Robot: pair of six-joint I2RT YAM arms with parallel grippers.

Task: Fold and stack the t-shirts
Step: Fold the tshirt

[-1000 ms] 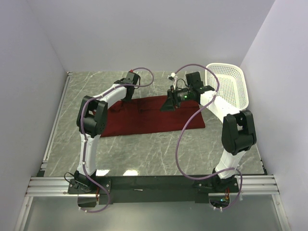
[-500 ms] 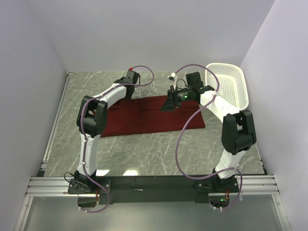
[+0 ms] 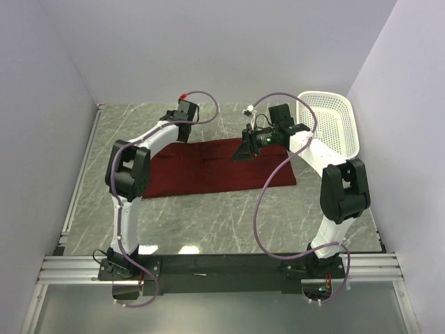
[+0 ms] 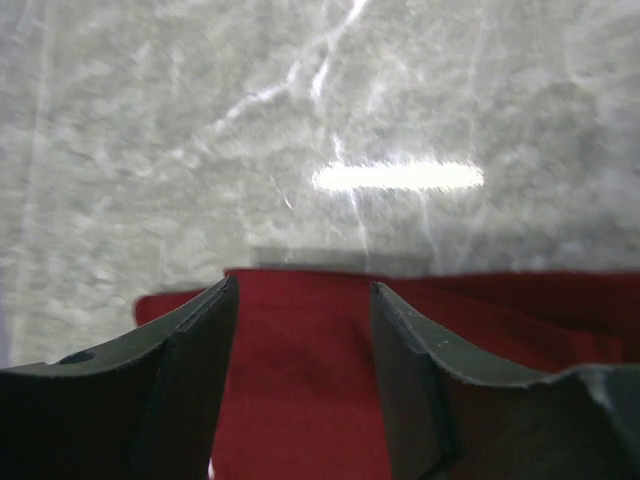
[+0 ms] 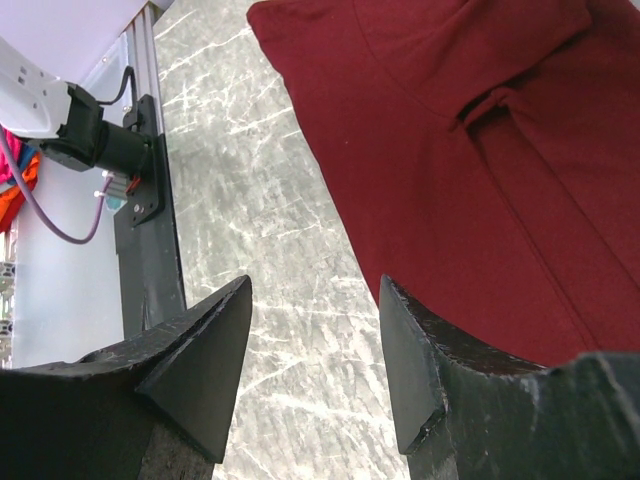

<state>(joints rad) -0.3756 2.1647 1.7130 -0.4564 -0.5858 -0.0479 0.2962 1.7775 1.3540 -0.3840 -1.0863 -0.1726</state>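
The maroon t-shirt (image 3: 215, 167) lies flat on the marble table as a wide folded band. My left gripper (image 3: 179, 120) hovers over its far left edge. In the left wrist view that gripper (image 4: 303, 290) is open, and the shirt (image 4: 300, 380) lies below the gap with nothing pinched. My right gripper (image 3: 243, 152) hangs above the shirt's far edge, right of the middle. It is open (image 5: 315, 290) over the t-shirt (image 5: 480, 150).
A white mesh basket (image 3: 337, 125) stands at the back right, next to the right arm. The side walls close in on both sides. A metal rail (image 3: 83, 167) runs along the table's left edge. A purple cable (image 3: 268, 188) loops over the shirt's right end.
My left gripper has opened, let go of the shirt's far edge, and drawn up and back from it. The right arm and the shirt have not moved.
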